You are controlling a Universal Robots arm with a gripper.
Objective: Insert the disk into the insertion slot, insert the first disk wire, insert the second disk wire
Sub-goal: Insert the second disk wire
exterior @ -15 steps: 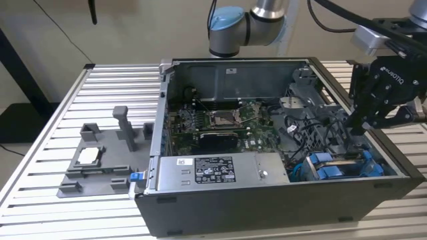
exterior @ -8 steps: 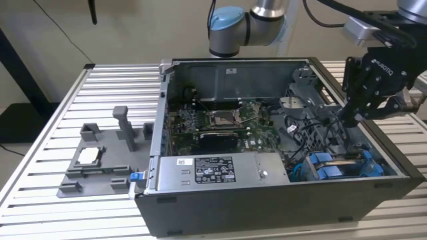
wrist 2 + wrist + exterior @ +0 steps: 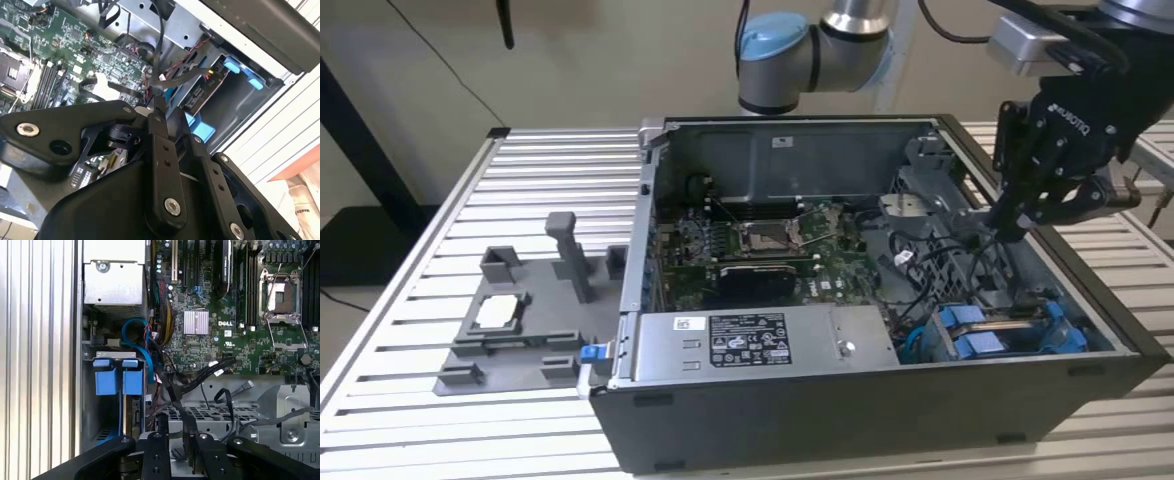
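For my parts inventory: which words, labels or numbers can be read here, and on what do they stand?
Label on the power-supply box: print too small to read.
White brand mark and stickers on the motherboard: left unquoted.
White brand lettering on the gripper: left unquoted.

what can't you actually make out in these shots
- disk label and body: exterior view, sunk inside the insertion slot behind its blue carrier.
- one end of the disk: first wrist view, the gripper covers it.
- part of the motherboard: second wrist view, the gripper blocks it.
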